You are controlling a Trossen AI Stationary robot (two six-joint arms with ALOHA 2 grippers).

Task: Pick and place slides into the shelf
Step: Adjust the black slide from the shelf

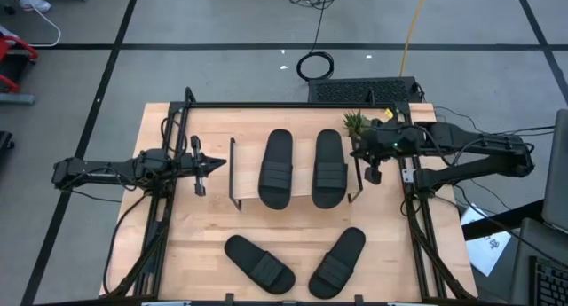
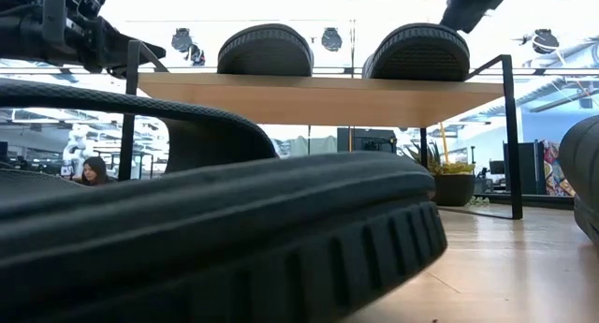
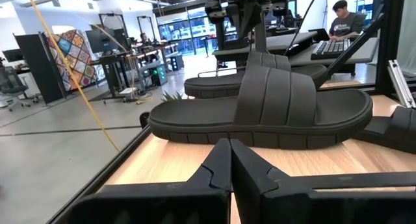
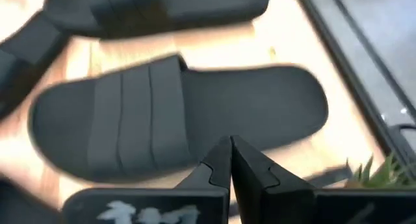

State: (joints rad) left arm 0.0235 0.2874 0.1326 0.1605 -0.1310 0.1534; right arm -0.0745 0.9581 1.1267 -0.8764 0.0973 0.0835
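High view — 2 slides [image 1: 302, 168] on shelf [image 1: 234, 175], between closed pincers.

Two slides [image 1: 276, 168] [image 1: 329, 168] are lying side by side on the shelf [image 1: 240, 177], taking up most of its plank and leaving only a narrow strip between them and a bare band along its left edge. Two more slides [image 1: 258, 263] [image 1: 338, 262] are lying angled on the table [image 1: 191, 253] in front, with open wood showing between them and to the left. The closed left gripper [image 1: 218, 163] is hovering just left of the shelf and the closed right gripper [image 1: 358, 152] at its right end, beside a small plant [image 1: 355, 122].
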